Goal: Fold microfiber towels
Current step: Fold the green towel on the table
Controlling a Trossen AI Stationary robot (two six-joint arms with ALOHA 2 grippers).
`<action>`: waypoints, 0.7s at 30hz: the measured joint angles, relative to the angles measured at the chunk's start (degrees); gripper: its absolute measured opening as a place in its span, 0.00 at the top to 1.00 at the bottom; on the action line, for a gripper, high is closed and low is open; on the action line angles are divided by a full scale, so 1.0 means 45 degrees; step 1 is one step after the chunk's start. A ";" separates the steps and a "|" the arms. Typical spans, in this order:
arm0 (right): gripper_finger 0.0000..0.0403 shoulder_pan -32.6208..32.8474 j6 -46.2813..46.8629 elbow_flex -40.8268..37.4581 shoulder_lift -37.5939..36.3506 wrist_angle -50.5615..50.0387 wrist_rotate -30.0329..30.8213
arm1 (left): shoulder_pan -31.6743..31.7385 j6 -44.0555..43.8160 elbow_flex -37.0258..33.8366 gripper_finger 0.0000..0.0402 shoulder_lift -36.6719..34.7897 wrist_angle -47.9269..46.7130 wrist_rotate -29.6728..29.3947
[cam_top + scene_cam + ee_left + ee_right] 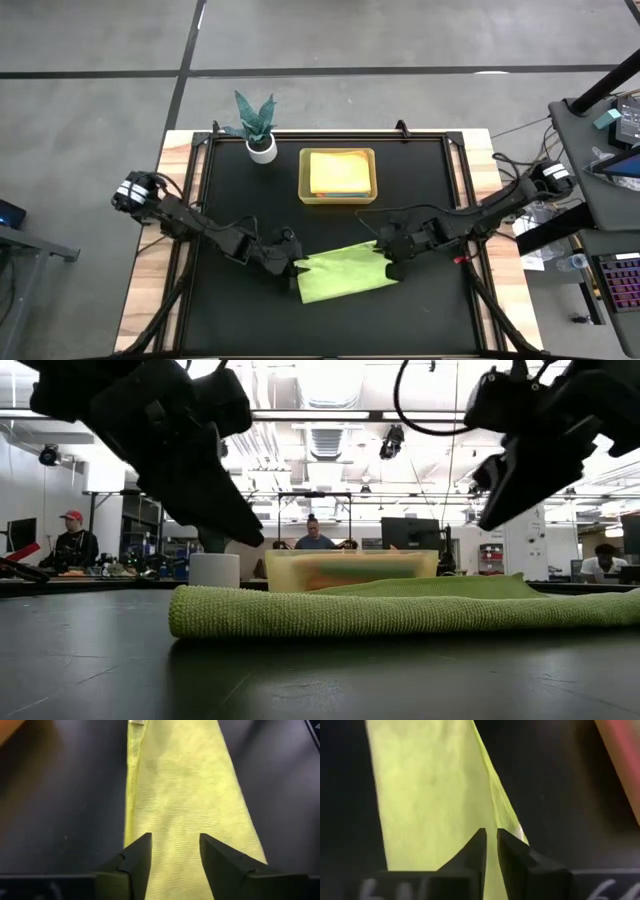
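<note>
A lime green microfiber towel (345, 272) lies folded flat on the black mat, near the table's front and middle. In the low view its rounded left end (178, 612) rests on the mat. My left gripper (296, 268) hovers open just above the towel's left end, clear of it, its fingers (142, 851) apart over the cloth (190, 795). My right gripper (392, 262) hangs shut a little above the towel's right end (430, 795), with nothing between its fingers. Both grippers slant down toward the towel.
A translucent yellow-green bin (304, 178) stands behind the towel at the mat's far middle, with folded orange-yellow cloth (335, 168) inside. A small plant in a white pot (262, 148) is to the bin's left. Bare mat lies left and right of the towel.
</note>
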 joint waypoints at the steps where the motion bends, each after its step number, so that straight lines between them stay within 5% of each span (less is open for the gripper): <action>1: 0.91 0.0008 -0.0216 -0.0076 0.0133 0.0573 -0.0016 | 0.0000 -0.0005 -0.0005 0.64 0.0153 0.0251 0.0014; 7: 0.98 -0.0004 -0.1061 -0.0409 0.1577 0.3018 0.0225 | 0.0000 -0.0034 -0.0012 0.75 0.1029 0.0896 0.0019; 13: 0.98 -0.0084 -0.0362 -0.0448 0.2977 0.2839 0.2498 | 0.0005 -0.0071 -0.0020 0.82 0.1867 0.0901 -0.0035; 21: 0.98 -0.0325 -0.0347 -0.0464 0.4025 0.2667 0.3034 | 0.0039 -0.0361 -0.0070 0.87 0.2343 0.0858 -0.0351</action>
